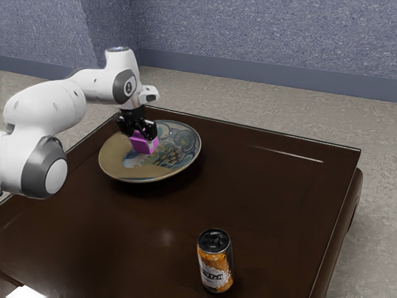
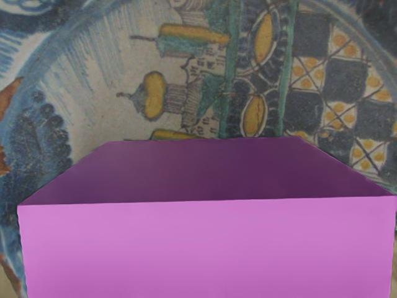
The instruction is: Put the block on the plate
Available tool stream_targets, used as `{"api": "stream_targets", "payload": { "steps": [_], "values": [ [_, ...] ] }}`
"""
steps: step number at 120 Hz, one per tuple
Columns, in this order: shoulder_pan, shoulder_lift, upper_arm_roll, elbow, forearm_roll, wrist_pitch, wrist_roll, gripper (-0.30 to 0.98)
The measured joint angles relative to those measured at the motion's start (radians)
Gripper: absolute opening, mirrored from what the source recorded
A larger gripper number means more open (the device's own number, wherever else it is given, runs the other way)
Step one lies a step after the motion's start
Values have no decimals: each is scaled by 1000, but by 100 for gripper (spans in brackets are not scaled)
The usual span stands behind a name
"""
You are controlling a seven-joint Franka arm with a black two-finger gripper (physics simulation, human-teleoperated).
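One magenta, straight-edged block point(image 1: 144, 146), smooth and apparently solid, is within the plate's outline, just toward eleven o'clock from its centre as the exterior view shows it, with twelve at the far side. Whether its underside touches the plate or hangs slightly above it, I cannot tell. It looks stiff and fairly light, unlikely to dent under a firm squeeze, though its slick faces could slide if gripped off-square. The best hold is across two opposite upright sides, near mid-height, with the bottom left free for landing.

The black two-finger gripper point(image 1: 142, 135) seems to have exactly that, its fingers closed against the block from both sides. The white jointed robot arm point(image 1: 49, 105) reaches in from about nine o'clock in the exterior view.

Beneath is the wide, round, painted ceramic plate point(image 1: 111, 164), shallow and probably glazed, so it calls for care: a hard press might chip it or make it skid. The next move, I judge, is to settle the block gently, let the fingers part evenly, then rise straight up so neither finger drags it over. The curved dish could leave it leaning a little.

Farther out, on the dark brown glossy table point(image 1: 279, 198), an orange-and-black metal can point(image 1: 215, 264) stands upright toward five o'clock from the plate, well apart.
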Motion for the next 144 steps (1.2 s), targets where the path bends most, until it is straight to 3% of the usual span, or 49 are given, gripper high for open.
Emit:
{"api": "stream_targets", "payload": {
  "steps": [23,47,69,97,116,126,144],
  "values": [
    [15,58,-31,23,-13,70,1,34],
    [15,60,-31,24,-24,99,6,53],
    [13,6,-23,10,-22,101,12,62],
    [-18,-342,-43,-281,12,74,14,66],
    [-48,-636,-144,-470,118,-13,-34,68],
    [-50,-752,-169,-501,148,-92,-64,68],
    [-39,-847,-199,-486,171,-250,-108,68]
  ]
}}
